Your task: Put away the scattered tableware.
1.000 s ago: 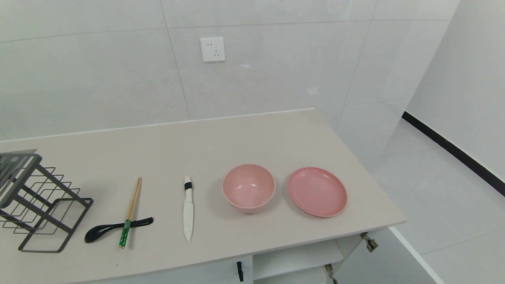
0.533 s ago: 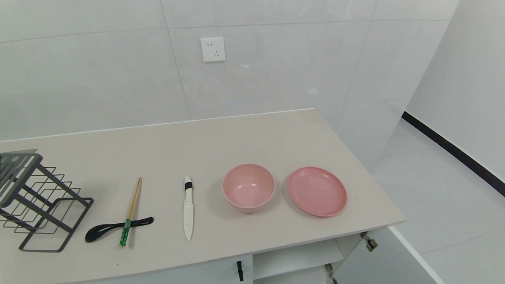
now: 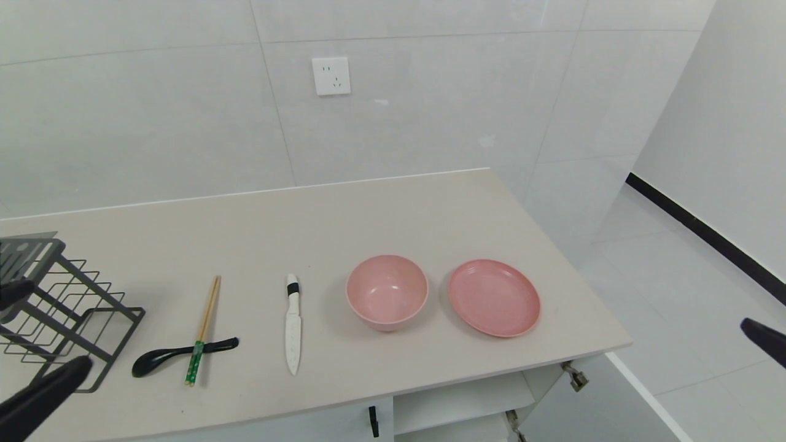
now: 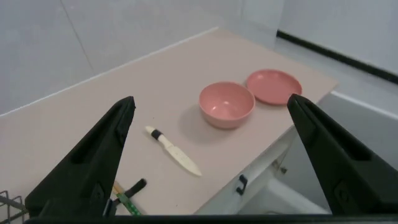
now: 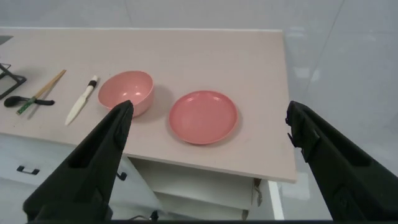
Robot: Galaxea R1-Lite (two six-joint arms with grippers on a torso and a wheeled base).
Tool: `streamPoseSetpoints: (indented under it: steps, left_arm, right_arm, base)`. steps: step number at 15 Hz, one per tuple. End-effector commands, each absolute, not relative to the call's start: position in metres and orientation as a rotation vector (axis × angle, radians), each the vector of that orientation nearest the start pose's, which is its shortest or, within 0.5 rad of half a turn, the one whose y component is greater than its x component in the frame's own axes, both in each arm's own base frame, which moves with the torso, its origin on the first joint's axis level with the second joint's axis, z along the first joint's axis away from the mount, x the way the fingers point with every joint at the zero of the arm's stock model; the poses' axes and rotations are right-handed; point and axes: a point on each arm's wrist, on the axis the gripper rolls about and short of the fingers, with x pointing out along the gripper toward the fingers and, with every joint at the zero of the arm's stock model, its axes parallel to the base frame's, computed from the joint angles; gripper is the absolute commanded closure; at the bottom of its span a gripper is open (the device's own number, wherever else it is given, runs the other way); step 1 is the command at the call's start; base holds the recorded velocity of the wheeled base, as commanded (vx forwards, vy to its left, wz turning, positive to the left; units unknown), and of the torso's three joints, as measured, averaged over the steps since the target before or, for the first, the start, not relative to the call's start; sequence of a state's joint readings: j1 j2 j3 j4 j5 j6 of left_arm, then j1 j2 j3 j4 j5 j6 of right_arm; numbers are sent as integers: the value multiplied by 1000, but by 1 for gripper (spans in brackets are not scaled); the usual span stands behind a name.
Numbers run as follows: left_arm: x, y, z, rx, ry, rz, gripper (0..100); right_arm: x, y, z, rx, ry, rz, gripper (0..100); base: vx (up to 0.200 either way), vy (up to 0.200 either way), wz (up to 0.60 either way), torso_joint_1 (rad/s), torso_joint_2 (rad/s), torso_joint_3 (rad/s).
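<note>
L gripper hangs above the counter's front-left corner. Its fingers are spread wide, nothing between them. You see them just in front of the black wire rack, which sits at the counter's left edge.

R gripper is off past the counter's right edge, over the floor. Fingers wide apart too, holding nothing.

Tableware is lined up along the front edge, all flat on the counter:
- Black spoon is just beside the rack, scoop twd the rack, handle pointing twd the right edge.
- Chopsticks lie as a pair across the spoon's handle, touching it, green ends twd the front edge, plain ends twd the back edge.
- White knife is near mid-counter, apart from the chopsticks, black-banded handle twd the back edge, blade tip twd the front edge.
- Pink bowl is upright, mouth up, btwn knife and plate.
- Pink plate is just beside the bowl, near the front-right corner. The two rims don't touch.

Wall socket sits on the tiles behind the back edge. Below the front edge, an open cupboard shelf w/ a black handle beside it.
</note>
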State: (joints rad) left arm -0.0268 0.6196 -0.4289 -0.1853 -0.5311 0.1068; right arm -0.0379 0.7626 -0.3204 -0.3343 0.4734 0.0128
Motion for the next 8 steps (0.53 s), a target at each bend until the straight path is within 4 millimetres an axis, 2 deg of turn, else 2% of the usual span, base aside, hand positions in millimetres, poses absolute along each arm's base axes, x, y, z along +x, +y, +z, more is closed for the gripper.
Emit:
streamPoseSetpoints:
  steps: [1,2,4,6,8]
  left_arm:
    - [83,-19,202,102,153,-667,0]
    - [102,-24,199,89,203,-708,0]
    - [121,-25,197,68,202,-696,0]
    - [123,-26,199,4,211,-702,0]
    - [127,-28,198,-23,231,-706,0]
  right_arm:
    - [87,10,182,59,192,464,0]
    - [90,10,179,63,212,471,0]
    - [90,10,168,56,250,472,0]
    - [89,10,157,34,283,474,0]
    - [93,10,157,30,292,475,0]
  base:
    - [0,0,0,0,0,0]
    - [0,0,0,0,0,0]
    - [0,0,0,0,0,0]
    - [0,0,0,0,0,0]
    - [0,0,0,0,0,0]
